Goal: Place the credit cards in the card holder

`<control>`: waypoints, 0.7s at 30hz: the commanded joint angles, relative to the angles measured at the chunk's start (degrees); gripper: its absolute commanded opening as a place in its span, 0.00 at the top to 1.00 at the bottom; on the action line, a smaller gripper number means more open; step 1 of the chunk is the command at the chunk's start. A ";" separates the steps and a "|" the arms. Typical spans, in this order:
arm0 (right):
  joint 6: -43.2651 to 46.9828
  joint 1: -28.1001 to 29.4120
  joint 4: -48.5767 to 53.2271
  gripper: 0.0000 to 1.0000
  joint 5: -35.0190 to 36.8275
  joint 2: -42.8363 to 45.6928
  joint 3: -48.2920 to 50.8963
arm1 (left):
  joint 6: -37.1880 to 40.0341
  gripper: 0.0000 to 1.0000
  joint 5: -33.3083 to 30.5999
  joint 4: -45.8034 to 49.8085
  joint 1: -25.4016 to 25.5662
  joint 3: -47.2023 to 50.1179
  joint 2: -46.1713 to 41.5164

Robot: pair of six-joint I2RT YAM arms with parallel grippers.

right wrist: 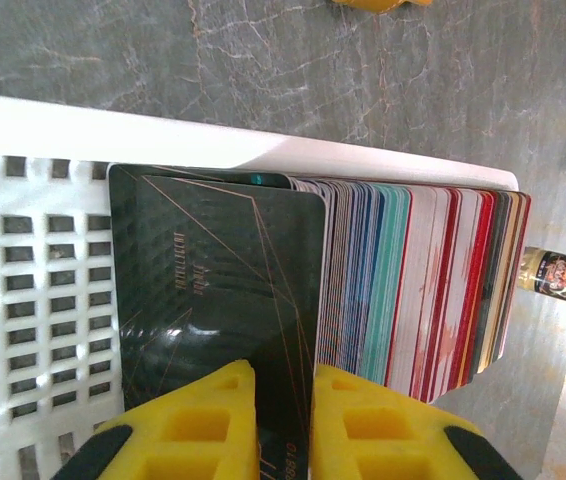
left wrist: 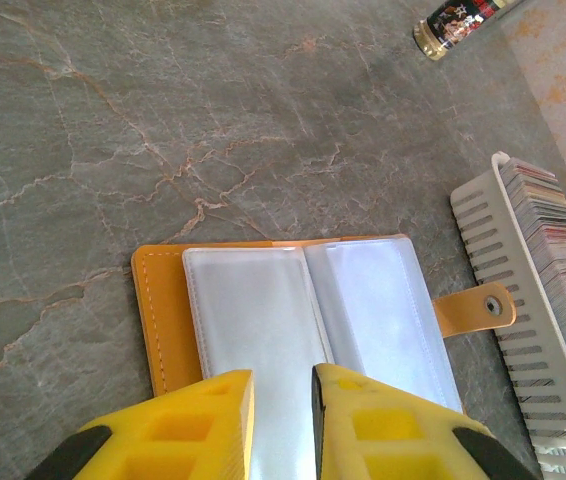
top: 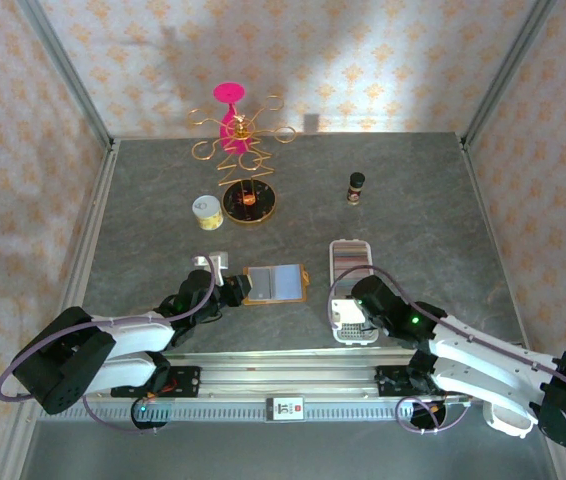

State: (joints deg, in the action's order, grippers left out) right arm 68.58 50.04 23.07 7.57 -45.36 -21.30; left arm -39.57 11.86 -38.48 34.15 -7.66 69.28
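**Narrowly parted: left claw at the holder, right claw at the cards**

In the left wrist view we see the left claw (left wrist: 281,385) with its yellow fingers (left wrist: 198,430) a thin slit apart. They sit over the near edge of the holder (left wrist: 161,300), and a clear sleeve shows in the slit. We cannot tell whether they pinch it or merely touch it. From above, the left arm (top: 113,345) lies low along the table (top: 413,180), stretched from its base toward 2 o'clock. The holder is spread flat at 3 o'clock of the fingers, with two clear pockets facing up. Its tab (left wrist: 475,308) sticks out at 3 o'clock.

The right claw (right wrist: 283,378) shows the same thin slit. Its fingers (right wrist: 383,430) meet the lower end of a dark card (right wrist: 218,290), whose face shows in the slit. We cannot tell whether that card is clamped. It fronts the cards (right wrist: 413,290), a tight row standing on edge in the white tray (right wrist: 33,300) and running toward 3 o'clock in that view. From above, the right arm (top: 483,360) reaches from its base toward 10 o'clock, with its wrist over the tray's near half and the cards at 12 o'clock of it. The holder lies at 9 o'clock of the tray, apart from it. A bottle (right wrist: 563,275) is beyond the tray's far end.
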 commanded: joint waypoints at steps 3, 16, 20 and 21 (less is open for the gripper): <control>-1.28 -0.56 1.96 0.85 2.78 0.87 -2.42 | 0.28 0.77 0.97 -2.63 0.75 -0.60 0.40; -2.01 -0.56 4.61 0.94 1.48 0.98 -5.04 | 0.28 0.77 0.98 -2.48 0.74 -0.51 -0.06; -2.51 -0.57 6.69 0.99 0.65 1.00 -6.15 | 0.27 0.77 0.97 -2.48 0.74 -0.56 -0.19; -2.80 -0.60 7.50 1.00 0.39 0.98 -6.57 | 0.25 0.77 0.97 -2.48 0.75 -0.51 -0.23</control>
State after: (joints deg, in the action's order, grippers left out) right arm 66.70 50.04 29.04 6.57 -45.12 -25.34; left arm -39.57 12.05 -38.48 34.15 -7.66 69.28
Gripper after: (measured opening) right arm 0.052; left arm 0.234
